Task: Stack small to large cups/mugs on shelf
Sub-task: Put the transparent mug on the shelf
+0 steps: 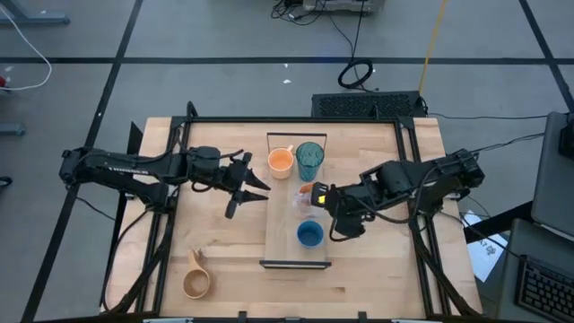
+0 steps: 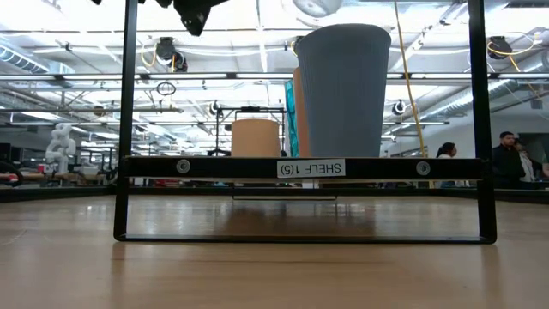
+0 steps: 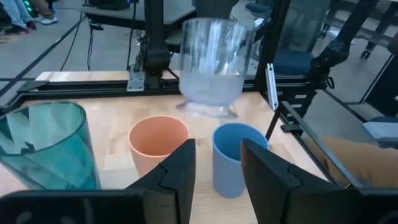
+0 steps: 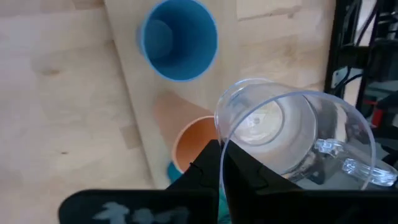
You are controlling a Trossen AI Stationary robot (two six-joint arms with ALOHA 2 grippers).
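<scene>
The light-wood shelf (image 1: 285, 251) lies in the middle of the table. On it stand the orange handled mug (image 1: 282, 161), the teal tumbler (image 1: 310, 160), the small orange cup (image 3: 158, 142) and the blue cup (image 1: 309, 234). My right gripper (image 1: 317, 199) is shut on the clear cup (image 3: 214, 62), held over the shelf above the small orange cup (image 4: 194, 146). My left gripper (image 1: 256, 185) is open and empty, just left of the shelf, its fingers pointing at the cups. The tan wooden mug (image 1: 197, 283) stands on the tabletop near the front left. My right gripper pinches the clear cup's wall at its rim (image 4: 225, 134), one finger inside the cup and one outside. The fingers come from above, pointing down. The cup hangs upright below them, its base (image 3: 210, 107) lifted clear of the shelf and the other cups.
The shelf's black metal frame end (image 2: 304, 167) stands at its near edge, the blue cup (image 2: 343, 90) right behind it. Black rails (image 1: 408, 179) run along the table's sides. People stand in the room beyond (image 2: 506, 159).
</scene>
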